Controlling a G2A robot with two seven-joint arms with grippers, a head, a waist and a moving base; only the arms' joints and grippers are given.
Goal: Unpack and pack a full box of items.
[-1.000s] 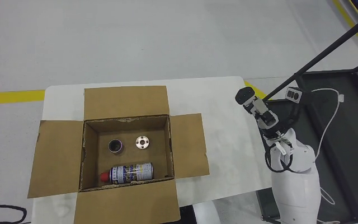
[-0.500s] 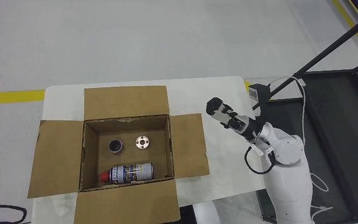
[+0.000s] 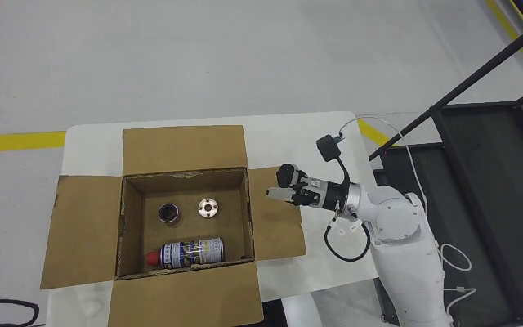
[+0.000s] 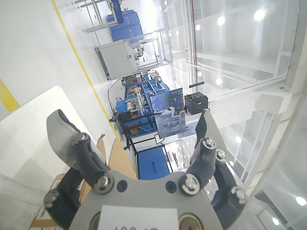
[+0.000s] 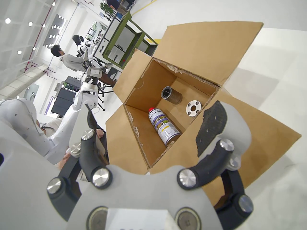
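Observation:
An open cardboard box (image 3: 184, 149) sits on the white table (image 3: 327, 139) with all its flaps folded out. Inside lie a spray can (image 3: 190, 252) on its side, a dark metal cylinder (image 3: 169, 214) and a round metal flange (image 3: 207, 208). My right gripper (image 3: 274, 194) hangs open over the box's right flap, empty. Its wrist view looks into the box (image 5: 206, 46) at the spray can (image 5: 163, 126), cylinder (image 5: 171, 94) and flange (image 5: 193, 108) past the right gripper (image 5: 151, 111). My left gripper (image 4: 130, 114) is open, empty and tilted up toward the ceiling.
A dark cart (image 3: 482, 147) stands just off the table's right side. A yellow floor line (image 3: 29, 141) runs behind the table. Bare table top lies right of the box. A box flap edge (image 4: 120, 154) and a table corner (image 4: 36, 125) lie under the left gripper.
My right arm has swung left from beyond the table's right edge to above the box's right flap. The box and its items have not moved.

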